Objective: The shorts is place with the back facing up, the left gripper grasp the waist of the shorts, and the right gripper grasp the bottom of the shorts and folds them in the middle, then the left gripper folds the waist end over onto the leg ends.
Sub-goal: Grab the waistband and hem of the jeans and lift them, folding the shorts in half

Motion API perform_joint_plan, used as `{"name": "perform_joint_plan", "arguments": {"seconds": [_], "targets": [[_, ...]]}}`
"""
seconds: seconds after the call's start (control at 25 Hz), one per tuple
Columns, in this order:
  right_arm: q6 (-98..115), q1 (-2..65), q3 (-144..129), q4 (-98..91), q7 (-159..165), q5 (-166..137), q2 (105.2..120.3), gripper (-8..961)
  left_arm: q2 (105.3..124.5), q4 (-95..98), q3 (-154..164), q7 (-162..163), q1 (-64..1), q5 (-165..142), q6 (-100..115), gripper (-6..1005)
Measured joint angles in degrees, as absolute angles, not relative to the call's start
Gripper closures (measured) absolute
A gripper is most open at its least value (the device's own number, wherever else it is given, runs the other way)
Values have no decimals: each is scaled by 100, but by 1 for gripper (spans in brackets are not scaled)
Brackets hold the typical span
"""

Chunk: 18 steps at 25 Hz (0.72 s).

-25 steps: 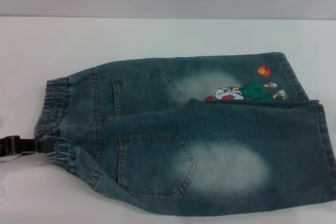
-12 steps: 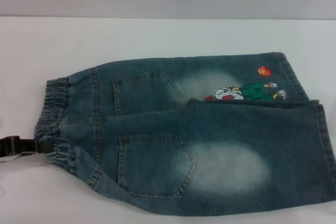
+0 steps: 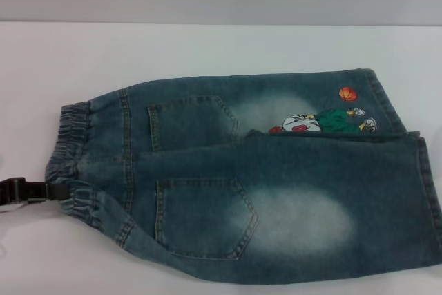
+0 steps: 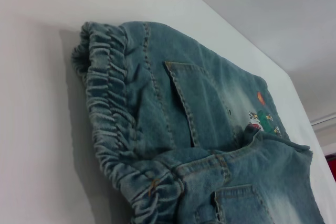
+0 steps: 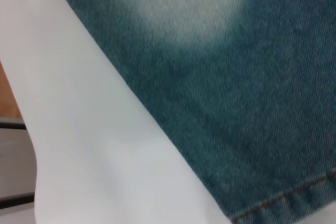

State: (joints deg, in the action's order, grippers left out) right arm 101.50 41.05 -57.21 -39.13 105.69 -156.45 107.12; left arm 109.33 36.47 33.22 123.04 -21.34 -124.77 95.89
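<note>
Left hand [image 3: 59,190], slim, all-black, at frame's left edge, pinching puckered elastic waistband [image 3: 69,164] of faded blue-green denim shorts [image 3: 262,177] on white bench [image 3: 207,46]; right hand unseen.

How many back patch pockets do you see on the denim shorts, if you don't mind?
2: one pocket on the farther leg of the shorts, one pocket on the nearer leg; none seems hidden.

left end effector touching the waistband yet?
Touching. Head view: the left end effector reaches in from the table's left edge, its tip meeting the waist of the shorts with no gap.
</note>
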Motion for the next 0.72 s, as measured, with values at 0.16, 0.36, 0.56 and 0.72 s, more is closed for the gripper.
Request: {"name": "perform_joint_plan", "arguments": {"seconds": [0.16, 0.36, 0.56, 0.72], "targets": [[10133, 4153, -5719, -3952, 10571, -15645, 10810, 407, 10933, 3647, 3322, 12311, -2141, -12477, 9589, 898], [10127, 4208, -5688, -3978, 10552, -15645, 10900, 423, 10933, 3647, 3322, 12313, -2144, -12481, 9589, 894], [10139, 4220, -5678, -4124, 10536, -15598, 10946, 438, 10940, 3647, 3322, 12314, -2145, -12512, 9573, 890], [10182, 4232, -5683, -4255, 10531, -15582, 10990, 450, 10942, 3647, 3322, 12314, -2149, -12517, 9550, 886]]}}
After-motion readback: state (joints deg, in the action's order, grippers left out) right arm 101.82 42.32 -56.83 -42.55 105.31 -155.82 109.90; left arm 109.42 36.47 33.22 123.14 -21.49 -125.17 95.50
